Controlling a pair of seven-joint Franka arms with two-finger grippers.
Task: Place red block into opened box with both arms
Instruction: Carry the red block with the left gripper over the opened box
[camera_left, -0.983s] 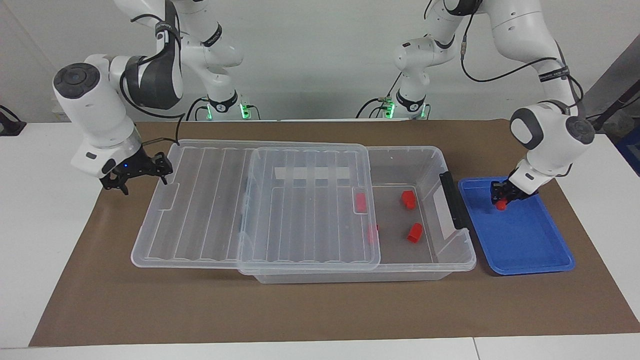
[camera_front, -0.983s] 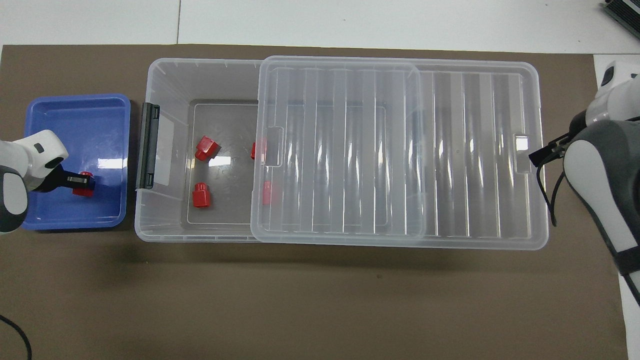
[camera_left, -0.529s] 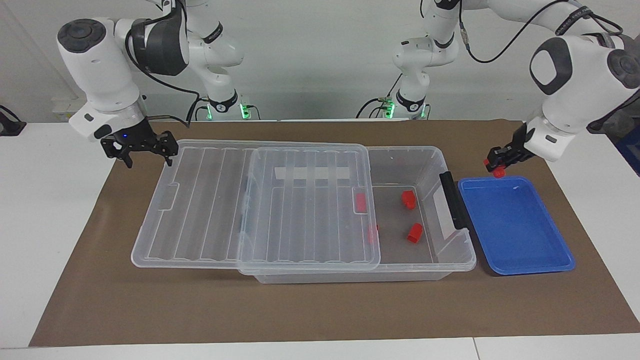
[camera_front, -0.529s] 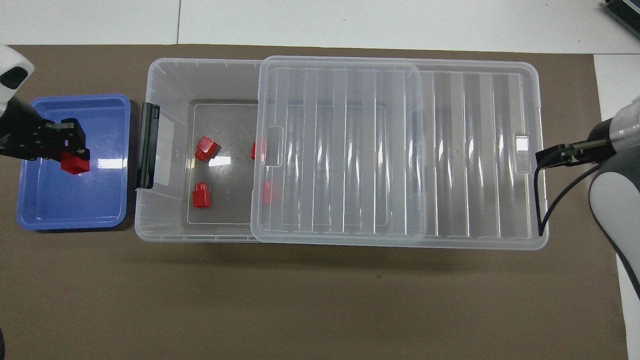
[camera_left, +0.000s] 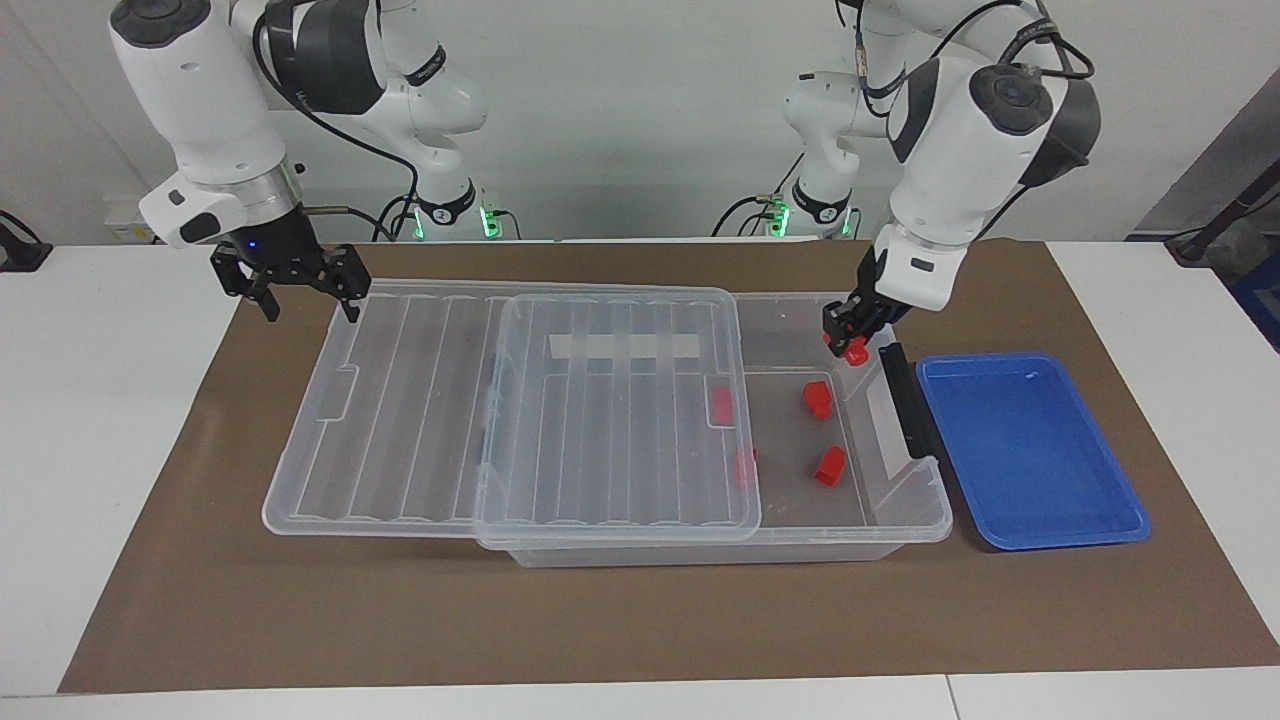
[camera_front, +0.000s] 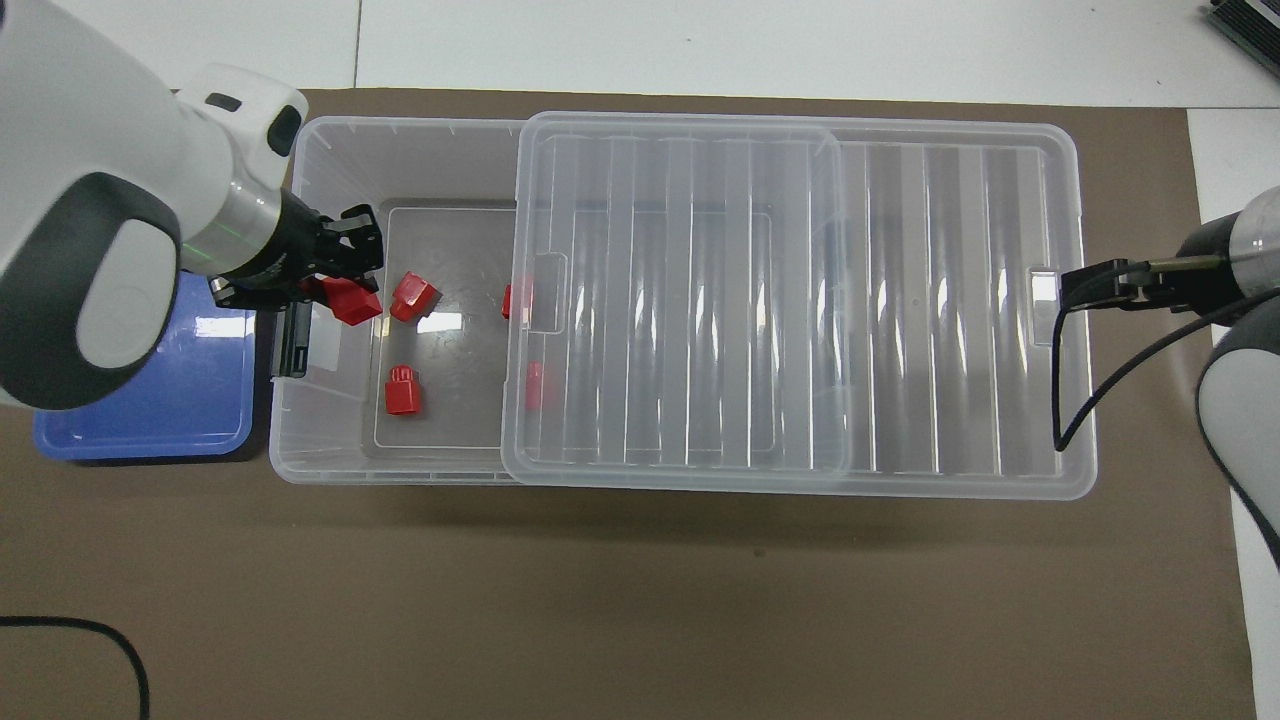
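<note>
Left gripper (camera_left: 851, 338) (camera_front: 345, 283) clamped on a red block (camera_left: 855, 350) (camera_front: 350, 301), held in the air over the open end of the box (camera_left: 905, 520) (camera_front: 330, 150), just inside the end wall with the black handle (camera_left: 905, 400) (camera_front: 295, 300). Block clear of the box floor, not touching anything but the fingers.

Inside the box, four more red blocks on the floor. In the overhead view, from the held block: one (camera_front: 412, 297) just at 3 o'clock, one (camera_front: 402, 390) at about 5 o'clock, two more partly under the lid edge, (camera_front: 508, 300) at 3 o'clock and (camera_front: 533, 386) at 4 o'clock.

Clear ribbed lid (camera_left: 520, 400) (camera_front: 800, 300) slid toward the right arm's end, resting on the box rim, overhanging that end; handle end uncovered. White tape strip (camera_left: 625, 346) shows through the lid.

Blue tray (camera_left: 1030, 450) (camera_front: 140, 420) just beside the box's handle end, at 9 o'clock of it in the overhead view; partly hidden there by the left arm.

Right gripper (camera_left: 305, 295) (camera_front: 1085, 285) fingers spread wide, holding nothing, raised over the lid's overhanging end edge, at 3 o'clock of the lid overhead. Brown mat (camera_left: 600, 620) (camera_front: 600, 600) under everything.
</note>
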